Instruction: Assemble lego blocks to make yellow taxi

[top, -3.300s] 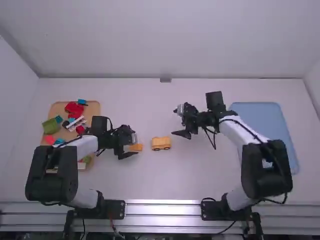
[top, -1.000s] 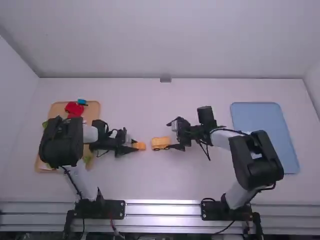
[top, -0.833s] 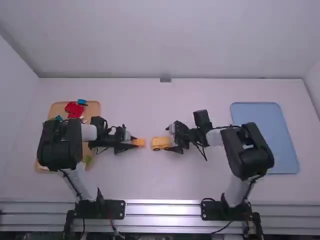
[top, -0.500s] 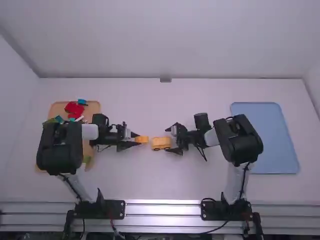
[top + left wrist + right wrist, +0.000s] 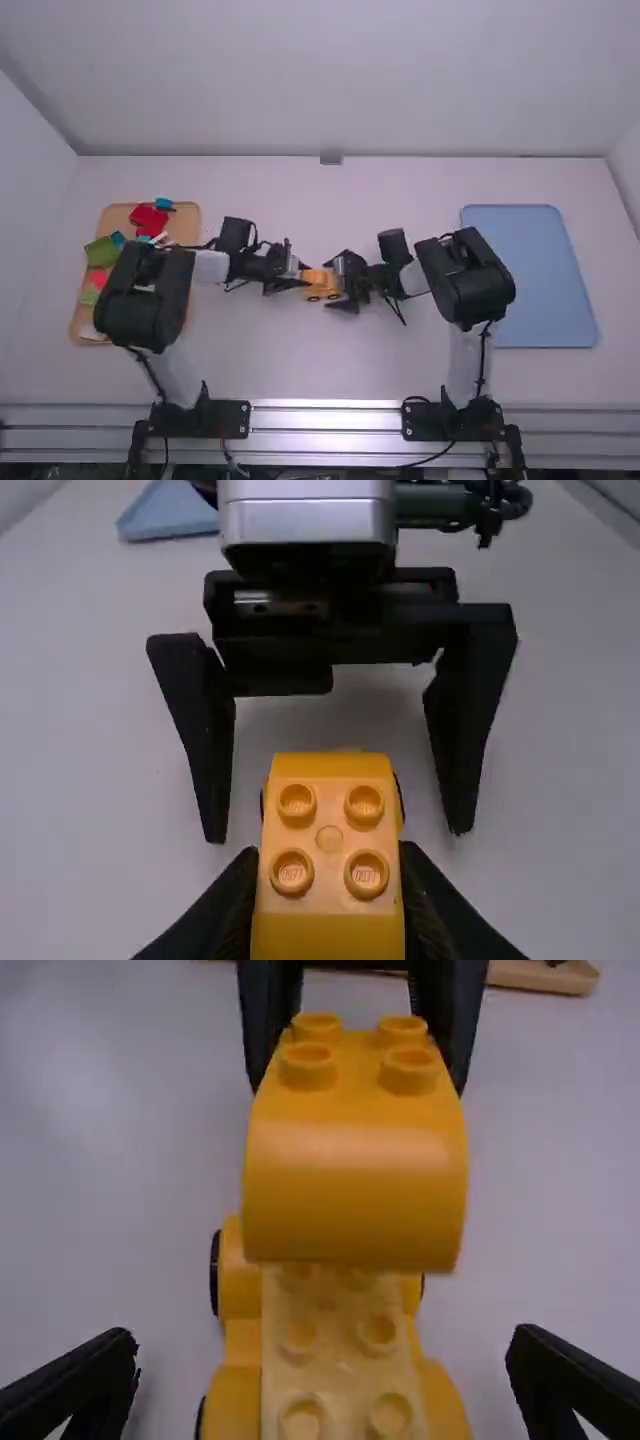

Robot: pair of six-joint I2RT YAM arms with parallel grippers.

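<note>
In the high view my left gripper is at the left end of the yellow wheeled base, and my right gripper is at its right end. In the left wrist view my left gripper is shut on a yellow block with four studs. The right wrist view has that curved block above the far part of the studded base; whether they touch, I cannot tell. Fingers of my right gripper stand wide apart on either side of the base, clear of it.
A wooden tray with red, green and blue pieces lies at the left, partly under the left arm. At the right is a blue tray. Both arms' grippers face each other closely over the middle of the table.
The left gripper has moved right with the yellow block, from beside the base to over it. The right gripper has come in from the upper right to the base's right end.
</note>
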